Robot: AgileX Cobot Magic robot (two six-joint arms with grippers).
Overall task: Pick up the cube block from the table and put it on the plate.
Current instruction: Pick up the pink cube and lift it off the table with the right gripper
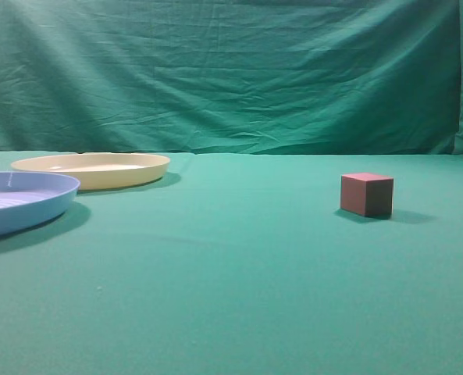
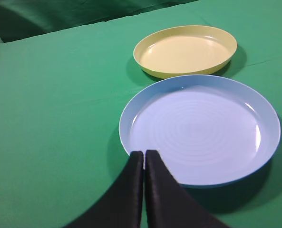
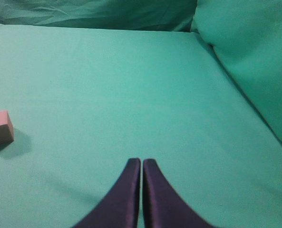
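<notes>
Cube block [image 3: 0, 127] sits well left of the closed, empty right claw [image 3: 141, 162].

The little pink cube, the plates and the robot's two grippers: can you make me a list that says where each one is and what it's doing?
small reddish-pink cube block: alone on the green cloth table, right side, untouched
pale yellow round plate: far left, empty
light blue ribbed plate: just in front of the yellow one, empty
left gripper: fingers together, holding nothing, over the blue plate's near rim
right gripper: fingers together, holding nothing, cube off to its left
task progress: cube not yet picked up
</notes>
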